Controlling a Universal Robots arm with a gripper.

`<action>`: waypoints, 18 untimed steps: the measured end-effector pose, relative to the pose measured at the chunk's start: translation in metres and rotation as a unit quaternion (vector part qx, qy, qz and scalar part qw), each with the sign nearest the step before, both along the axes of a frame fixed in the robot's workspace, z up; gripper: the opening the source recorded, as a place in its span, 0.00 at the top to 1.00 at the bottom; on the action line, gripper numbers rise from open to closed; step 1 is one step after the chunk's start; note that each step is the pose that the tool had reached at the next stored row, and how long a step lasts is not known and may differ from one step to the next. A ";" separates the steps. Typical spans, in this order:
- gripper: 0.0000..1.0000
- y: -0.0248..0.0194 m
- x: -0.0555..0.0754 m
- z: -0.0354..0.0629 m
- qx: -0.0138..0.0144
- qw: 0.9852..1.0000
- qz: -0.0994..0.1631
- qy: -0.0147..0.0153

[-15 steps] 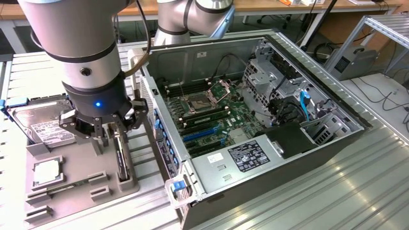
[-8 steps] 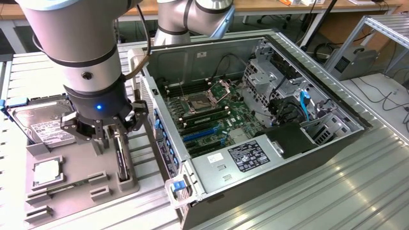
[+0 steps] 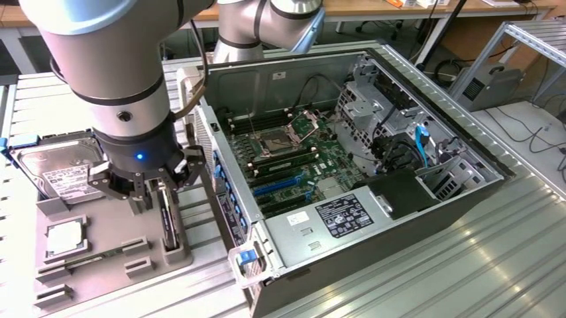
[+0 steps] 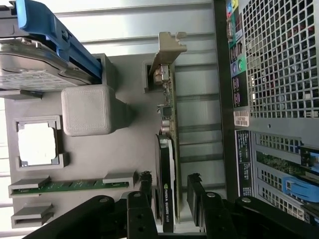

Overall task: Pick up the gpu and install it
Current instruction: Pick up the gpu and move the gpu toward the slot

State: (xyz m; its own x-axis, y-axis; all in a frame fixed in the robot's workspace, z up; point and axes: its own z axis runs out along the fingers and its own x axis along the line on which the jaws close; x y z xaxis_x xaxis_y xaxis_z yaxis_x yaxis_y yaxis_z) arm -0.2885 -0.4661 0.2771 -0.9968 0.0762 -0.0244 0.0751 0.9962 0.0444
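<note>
Gpu (image 4: 167, 164) stands on edge in a slot of the grey tray (image 3: 105, 228), beside the open PC case (image 3: 256, 79). Gripper (image 3: 158, 199) is approx. half open, fingers straddling the card w/ gaps both sides; nothing held. Card looks stiff, light, prob. fragile: thin green PCB, matte black shroud, silver bracket (image 4: 168, 47) at one end. Best gripped on the flat faces, mid-length.

The card (image 4: 165, 191) is black with a silver bracket (image 4: 167, 50) and green edge, the tray (image 3: 106, 232) grey, the drive (image 3: 62, 169) silver with white label (image 3: 66, 180) and blue frame (image 4: 55, 30), the pincer (image 4: 169, 178) black, the motherboard (image 3: 296, 159) green with blue slots (image 3: 274, 186).
</note>
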 end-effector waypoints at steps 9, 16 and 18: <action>0.58 0.0000 0.001 -0.0024 0.000 1.000 0.000 0.000; 0.58 0.0002 0.001 -0.0105 0.000 1.000 0.000 0.000; 0.58 0.0004 0.001 -0.0126 0.000 1.000 0.000 0.000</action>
State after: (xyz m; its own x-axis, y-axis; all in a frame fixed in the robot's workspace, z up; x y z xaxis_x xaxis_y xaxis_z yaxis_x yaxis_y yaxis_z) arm -0.2875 -0.4658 0.2644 -0.9968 0.0762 -0.0245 0.0751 0.9962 0.0445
